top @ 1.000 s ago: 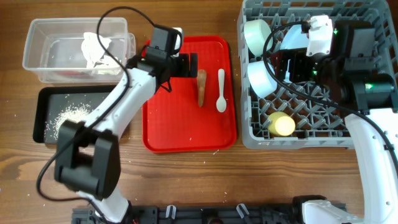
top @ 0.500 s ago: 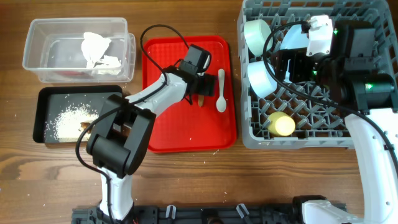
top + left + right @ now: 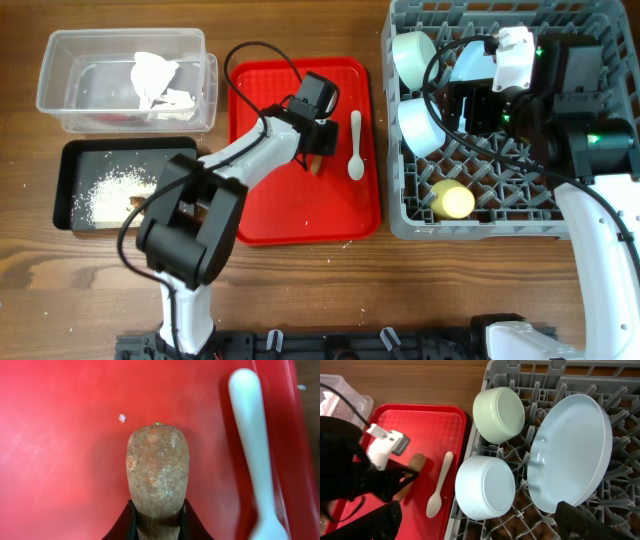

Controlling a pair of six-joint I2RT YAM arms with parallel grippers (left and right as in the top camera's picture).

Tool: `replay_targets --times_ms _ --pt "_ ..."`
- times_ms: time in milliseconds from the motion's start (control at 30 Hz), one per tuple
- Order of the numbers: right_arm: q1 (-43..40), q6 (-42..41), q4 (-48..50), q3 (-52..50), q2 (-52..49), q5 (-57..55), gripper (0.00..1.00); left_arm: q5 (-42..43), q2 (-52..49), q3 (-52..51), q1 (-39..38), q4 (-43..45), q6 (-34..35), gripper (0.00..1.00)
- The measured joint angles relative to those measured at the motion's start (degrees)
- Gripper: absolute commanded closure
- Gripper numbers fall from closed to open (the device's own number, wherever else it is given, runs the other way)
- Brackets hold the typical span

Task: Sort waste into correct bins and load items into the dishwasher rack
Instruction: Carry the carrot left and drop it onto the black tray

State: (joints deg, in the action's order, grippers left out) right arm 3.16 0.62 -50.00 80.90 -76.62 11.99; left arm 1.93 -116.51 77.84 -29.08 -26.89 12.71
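overhead view. a clear rectangular plastic tub (image 3: pixel 60 95) sits at the far left corner of the worktop with a crumpled white napkin (image 3: pixel 155 78) inside. a shallow black rectangular tray (image 3: pixel 70 152) lies just nearer along the left edge and holds white rice-like crumbs (image 3: pixel 112 188) and a small brown lump (image 3: pixel 135 203). a flat red tray (image 3: pixel 300 215) occupies the middle of the worktop. the left gripper (image 3: pixel 318 142) is low over its far half, with a white plastic spoon (image 3: pixel 356 145) lying just to its right. a large grey plastic dishwasher rack (image 3: pixel 410 225) fills the far right corner. it holds a mint bowl (image 3: pixel 412 55), a light-blue bowl (image 3: pixel 420 125) and a small yellow cup (image 3: pixel 453 200). the right gripper (image 3: pixel 478 105) hangs above the rack (its opening cannot be judged here).

left wrist view. the left gripper is closed on the middle of a long brown food stick (image 3: pixel 157 470), both fingers (image 3: pixel 125 522) pressed against its sides. the stick is held just above the red tray, parallel to the spoon and apart from it.

right wrist view. the right gripper's fingers (image 3: pixel 580 520) stand wide apart and hold nothing. a round pale-blue plate (image 3: pixel 570 445) stands on edge among the pegs, beside the two bowls.
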Motion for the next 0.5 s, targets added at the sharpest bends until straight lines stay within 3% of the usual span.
replay_targets --times_ms 267,400,500 --pt "0.0 0.0 -0.37 0.0 0.0 0.0 0.0 -3.02 24.17 0.17 4.22 -20.33 8.24 0.96" --pt "0.0 0.0 -0.37 0.0 0.0 0.0 0.0 -13.53 36.5 1.01 12.41 -37.35 19.85 0.96" --pt "0.0 0.0 -0.28 0.0 -0.02 0.0 0.0 -20.59 38.84 0.87 18.49 -43.71 28.74 0.96"
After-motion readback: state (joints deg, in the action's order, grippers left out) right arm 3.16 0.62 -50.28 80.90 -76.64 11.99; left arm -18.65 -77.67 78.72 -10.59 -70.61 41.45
